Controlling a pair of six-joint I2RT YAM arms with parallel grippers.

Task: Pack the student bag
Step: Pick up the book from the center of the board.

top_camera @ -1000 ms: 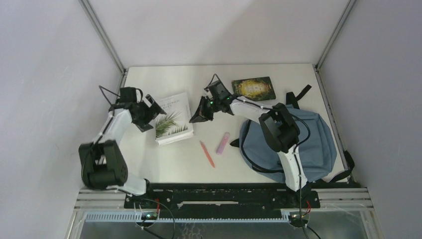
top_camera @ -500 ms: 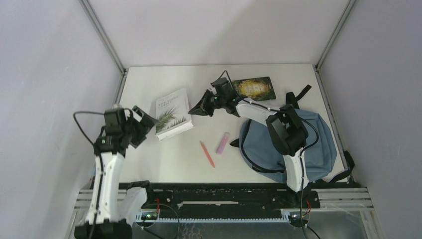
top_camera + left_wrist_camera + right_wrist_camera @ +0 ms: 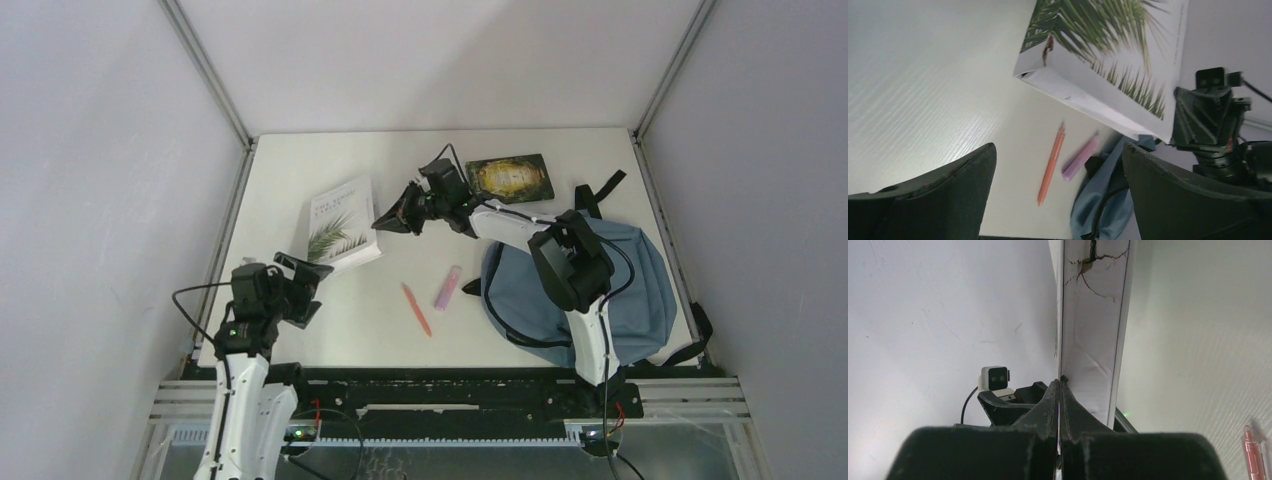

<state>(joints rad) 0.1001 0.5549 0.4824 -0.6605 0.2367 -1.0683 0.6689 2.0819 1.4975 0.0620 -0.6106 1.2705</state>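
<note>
I see the student bag (image 3: 640,290) lying flat at the near right corner of the counter (image 3: 300,160), close along the right edge. It is a soft, rounded bag of dusty blue cloth. A black zipper line curves along its left side, one black strap points to the far edge, and another black strap hangs over the right edge. The right arm crosses over the bag's middle, so I cannot see that part.

The right arm's fingers (image 3: 392,220) are in the middle of the counter, pressed together on the right edge of a white book (image 3: 340,220) with a palm leaf on its cover. In the right wrist view, a thin edge of this book runs down between the closed tips. The book is tilted, with its right side raised off the counter.

The left arm's fingers (image 3: 303,283) are over the near left corner, spread wide, with nothing between them.

An orange pen (image 3: 416,309) and a purple marker (image 3: 448,287) lie between the white book and the bag. A green book (image 3: 510,178) lies flat near the far edge.
</note>
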